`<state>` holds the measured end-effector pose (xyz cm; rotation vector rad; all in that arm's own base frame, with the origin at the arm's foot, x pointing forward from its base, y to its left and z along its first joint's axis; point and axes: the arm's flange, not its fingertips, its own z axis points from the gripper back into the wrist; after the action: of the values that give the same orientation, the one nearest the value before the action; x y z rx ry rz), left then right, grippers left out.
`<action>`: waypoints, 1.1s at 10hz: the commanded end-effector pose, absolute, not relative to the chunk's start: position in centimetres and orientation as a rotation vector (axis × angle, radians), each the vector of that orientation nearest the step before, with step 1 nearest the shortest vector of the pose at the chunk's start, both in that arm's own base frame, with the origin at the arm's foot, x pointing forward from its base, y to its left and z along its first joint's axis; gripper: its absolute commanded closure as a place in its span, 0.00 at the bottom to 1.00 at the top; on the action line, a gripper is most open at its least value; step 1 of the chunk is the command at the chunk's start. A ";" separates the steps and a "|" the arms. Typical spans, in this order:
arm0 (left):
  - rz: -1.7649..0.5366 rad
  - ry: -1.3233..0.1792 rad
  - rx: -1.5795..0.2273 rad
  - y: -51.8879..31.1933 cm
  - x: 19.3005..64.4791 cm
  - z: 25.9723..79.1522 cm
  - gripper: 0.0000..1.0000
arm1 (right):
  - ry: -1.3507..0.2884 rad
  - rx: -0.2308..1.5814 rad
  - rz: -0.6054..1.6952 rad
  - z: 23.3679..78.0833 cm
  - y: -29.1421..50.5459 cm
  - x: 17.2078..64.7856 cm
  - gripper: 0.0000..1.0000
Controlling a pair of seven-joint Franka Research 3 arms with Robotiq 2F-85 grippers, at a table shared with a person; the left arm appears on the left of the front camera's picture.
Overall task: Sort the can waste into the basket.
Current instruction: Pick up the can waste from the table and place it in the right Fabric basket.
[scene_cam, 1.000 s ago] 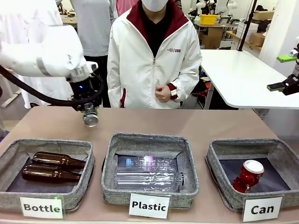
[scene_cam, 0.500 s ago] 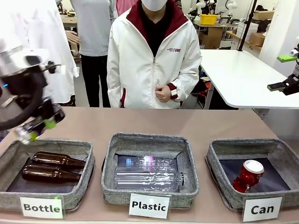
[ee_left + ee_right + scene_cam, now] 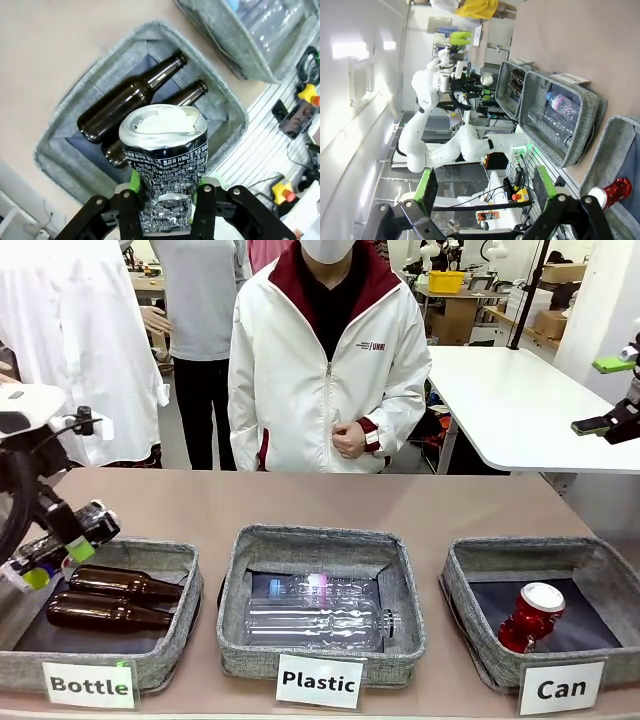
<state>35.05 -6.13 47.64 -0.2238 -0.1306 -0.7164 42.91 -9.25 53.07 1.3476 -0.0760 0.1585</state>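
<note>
The dark can [image 3: 167,165] is crumpled at the waist, black with dense white print, its silver rim bent and the top torn open to a pale inside; it is pinched between the green pads [image 3: 134,181] of the left gripper [image 3: 167,197], which is closed on its lower half. In the front view that left gripper [image 3: 55,540] hangs tilted at the near-left corner of the table, just above the far-left rim of the "Bottle" basket [image 3: 160,552], with the can visible there between the fingers. From the wrist, the can hovers over that basket's two brown bottles [image 3: 131,95], which lie side by side, necks pointing the same way. The red can [image 3: 530,616], dented, silver top up, leans inside the "Can" basket [image 3: 470,558], well to the right of the "Bottle" basket and beyond the "Plastic" basket [image 3: 320,538], which holds clear plastic bottles [image 3: 315,612]. Behind all three baskets runs a bare strip of tabletop [image 3: 330,500] up to the far edge, where a person [image 3: 325,360] in a white jacket stands with one hand held at the waist. The right gripper [image 3: 612,395] is held high off the right edge of the table, well above the "Can" basket; its own wrist view shows its fingers [image 3: 427,185] spread wide with nothing between them.
</note>
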 end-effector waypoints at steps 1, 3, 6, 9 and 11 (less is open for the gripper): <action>-0.694 -0.103 -0.216 -6.2 36.4 48.5 0.61 | -0.078 1.342 0.178 53.2 -9.4 42.8 0.00; -0.839 -0.307 -0.306 -9.8 33.6 48.8 0.58 | -0.032 1.256 0.166 55.6 -8.4 42.4 0.00; -1.153 -0.590 -0.212 -24.0 31.7 54.9 0.58 | 0.185 1.064 0.157 56.6 -10.0 39.0 0.00; -1.399 -0.653 -0.220 -39.0 33.0 57.5 0.58 | 0.162 0.943 0.102 56.0 -16.1 33.6 0.00; -1.561 -0.684 -0.264 -49.8 33.9 57.9 0.58 | 0.085 0.869 0.106 55.6 -20.0 29.2 0.00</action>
<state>31.66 -46.10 56.45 -0.2594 -0.6706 -1.4715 30.78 -19.32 56.14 0.8957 0.1424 0.0826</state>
